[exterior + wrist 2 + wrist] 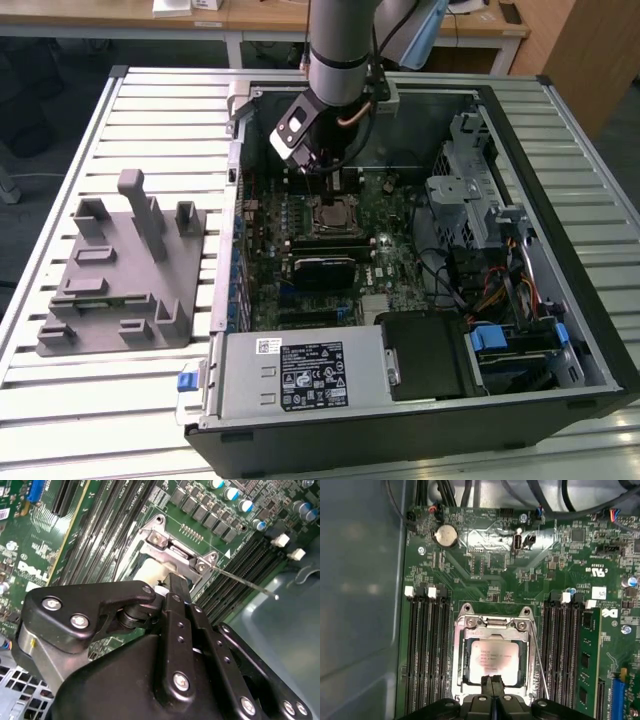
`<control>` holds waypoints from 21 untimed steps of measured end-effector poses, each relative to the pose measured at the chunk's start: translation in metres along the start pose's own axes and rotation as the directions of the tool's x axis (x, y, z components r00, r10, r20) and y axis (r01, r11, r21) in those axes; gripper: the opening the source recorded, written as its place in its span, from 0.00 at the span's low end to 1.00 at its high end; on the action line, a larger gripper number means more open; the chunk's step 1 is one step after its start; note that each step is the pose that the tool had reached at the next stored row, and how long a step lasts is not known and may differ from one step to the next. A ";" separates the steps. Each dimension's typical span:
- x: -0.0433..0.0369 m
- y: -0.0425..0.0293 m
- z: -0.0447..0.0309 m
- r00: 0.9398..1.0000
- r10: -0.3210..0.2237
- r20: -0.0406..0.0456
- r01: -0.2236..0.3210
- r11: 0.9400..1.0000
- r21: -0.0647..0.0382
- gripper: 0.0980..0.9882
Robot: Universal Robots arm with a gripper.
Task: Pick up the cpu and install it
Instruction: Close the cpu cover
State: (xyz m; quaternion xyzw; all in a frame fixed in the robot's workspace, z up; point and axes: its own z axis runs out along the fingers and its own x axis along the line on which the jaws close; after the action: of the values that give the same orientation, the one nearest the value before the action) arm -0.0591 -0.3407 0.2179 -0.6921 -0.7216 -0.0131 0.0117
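Tool hangs off the arm inside the open computer case, tips low over the cpu lying on the motherboard; grey tray sits well apart on the bench. Second wrist view: tool tip right by the metal bracket, contact unclear. First wrist view: tool fingers together, nothing between them, at the edge of the cpu, which sits flat inside the socket frame. Judged: install step, chip already placed; seating calls for it flat and square.
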 end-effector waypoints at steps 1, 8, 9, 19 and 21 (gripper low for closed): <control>0.0000 -0.0006 0.0015 1.000 0.000 0.000 0.000 1.000 0.000 0.02; -0.0001 -0.0071 0.0099 1.000 0.000 0.000 0.000 1.000 0.000 0.02; -0.0001 -0.0079 0.0111 1.000 0.000 0.000 0.000 1.000 0.000 0.02; -0.0003 -0.0101 0.0190 1.000 0.000 0.000 0.000 1.000 0.000 0.02; -0.0003 -0.0101 0.0189 1.000 0.000 0.000 0.000 1.000 0.000 0.02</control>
State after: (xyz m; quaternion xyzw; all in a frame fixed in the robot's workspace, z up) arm -0.0691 -0.3407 0.1990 -0.6921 -0.7216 -0.0131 0.0118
